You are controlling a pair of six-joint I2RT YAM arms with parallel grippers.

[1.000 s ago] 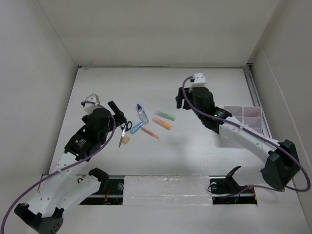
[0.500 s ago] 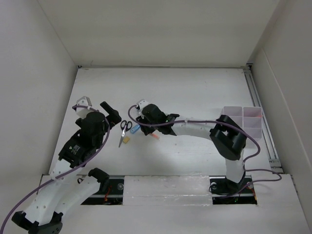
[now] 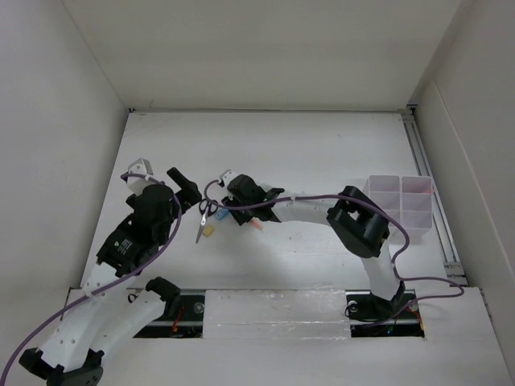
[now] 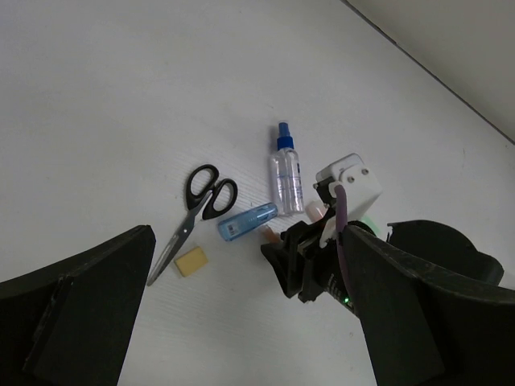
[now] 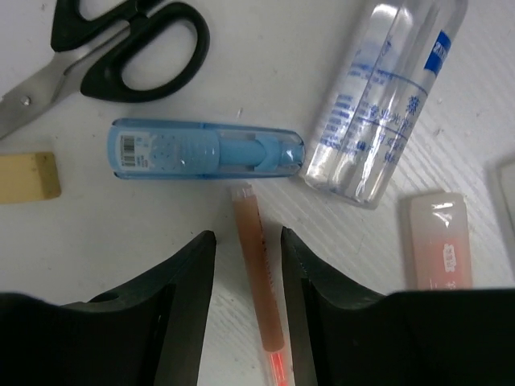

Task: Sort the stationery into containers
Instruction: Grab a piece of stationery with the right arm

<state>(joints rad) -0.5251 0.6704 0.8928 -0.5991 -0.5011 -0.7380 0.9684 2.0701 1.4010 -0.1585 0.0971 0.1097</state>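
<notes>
My right gripper (image 5: 248, 241) is open and low over the table, its fingers on either side of a thin orange-red pen (image 5: 261, 305) without touching it. Beyond the pen lie a blue marker (image 5: 205, 150), a clear spray bottle (image 5: 386, 104), black-handled scissors (image 5: 121, 48) and a yellow eraser (image 5: 28, 177). A pale orange marker end (image 5: 438, 241) shows at the right. My left gripper (image 4: 241, 322) is open and empty, raised left of the pile (image 3: 187, 186). It looks down on the scissors (image 4: 197, 201), the eraser (image 4: 191, 261) and the right gripper (image 3: 237, 197). The green marker is hidden.
The translucent white divided organiser (image 3: 402, 197) stands at the right edge of the table, far from the stationery. The right arm stretches across the table's middle. White walls close in the left, back and right sides.
My right arm has swung from near the organiser leftward across the table and come down over the orange-red pen. My left gripper has barely moved.
</notes>
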